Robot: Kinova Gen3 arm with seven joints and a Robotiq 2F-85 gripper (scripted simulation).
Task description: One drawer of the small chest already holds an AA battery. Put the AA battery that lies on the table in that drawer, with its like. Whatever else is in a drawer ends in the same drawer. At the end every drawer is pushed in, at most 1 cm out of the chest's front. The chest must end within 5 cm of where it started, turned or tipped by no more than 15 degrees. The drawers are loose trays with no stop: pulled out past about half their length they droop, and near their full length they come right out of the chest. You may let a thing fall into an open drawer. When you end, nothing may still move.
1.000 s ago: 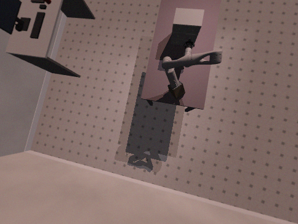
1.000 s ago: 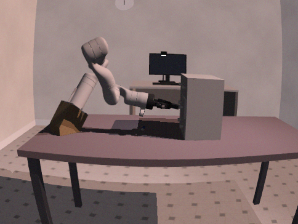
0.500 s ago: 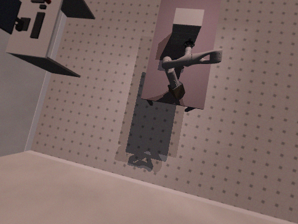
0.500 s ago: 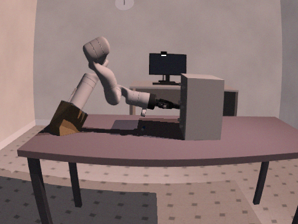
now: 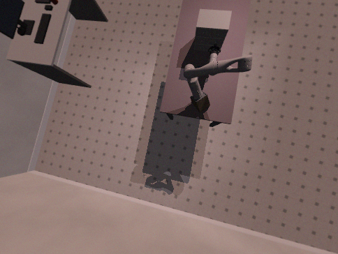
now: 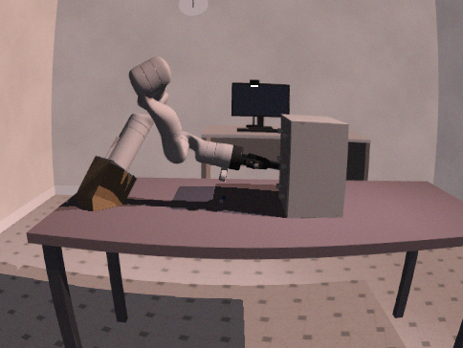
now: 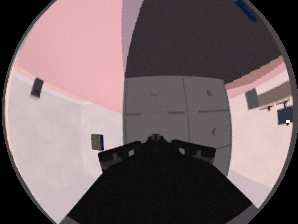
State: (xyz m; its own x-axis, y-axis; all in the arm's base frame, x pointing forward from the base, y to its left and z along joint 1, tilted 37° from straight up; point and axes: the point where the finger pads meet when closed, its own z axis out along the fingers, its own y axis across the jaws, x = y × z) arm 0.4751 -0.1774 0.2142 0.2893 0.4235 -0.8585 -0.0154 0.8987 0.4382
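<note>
We see a matt, smooth chest (image 5: 214,19) (image 6: 316,167) (image 7: 155,97), like painted board. Beneath it, our tabletop (image 5: 220,101) (image 6: 191,229) (image 7: 75,50) looks smooth and dull; beside it, our arm (image 5: 228,65) (image 6: 165,121) resembles satin plastic.
</note>
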